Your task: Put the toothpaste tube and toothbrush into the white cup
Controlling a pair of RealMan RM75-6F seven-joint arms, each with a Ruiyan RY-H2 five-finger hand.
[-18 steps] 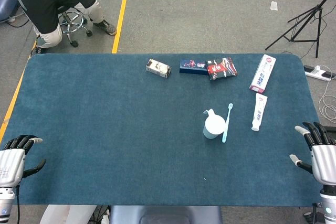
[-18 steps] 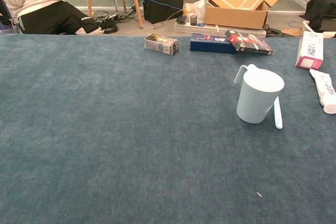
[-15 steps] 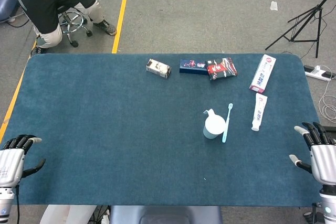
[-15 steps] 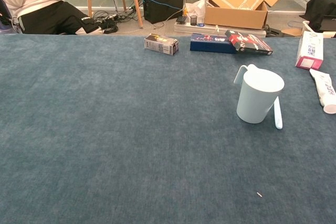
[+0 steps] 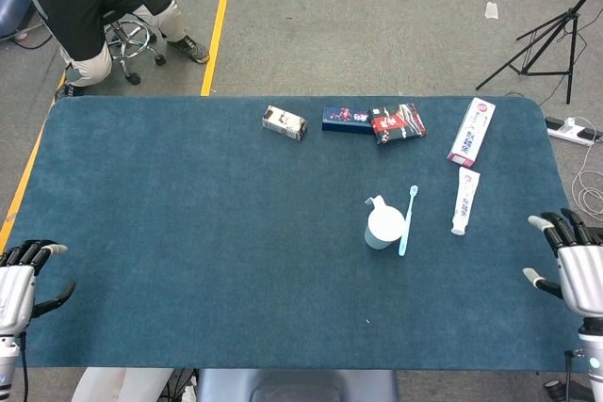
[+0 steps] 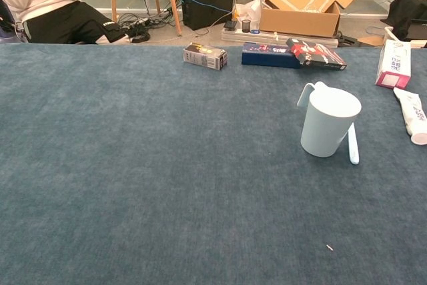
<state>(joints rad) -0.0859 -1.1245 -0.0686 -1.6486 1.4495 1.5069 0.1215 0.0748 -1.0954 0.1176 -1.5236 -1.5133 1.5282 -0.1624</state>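
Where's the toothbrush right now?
In the head view, the pale blue toothbrush lies flat on the blue table, just right of the white cup.

A dark teal cloth (image 5: 188, 233) is spread over the table. The cup (image 5: 383, 225) is seen as pale blue-white, the toothbrush (image 5: 407, 221) light blue, the tube (image 5: 465, 201) white with red print, its carton (image 5: 472, 132) white and pink.
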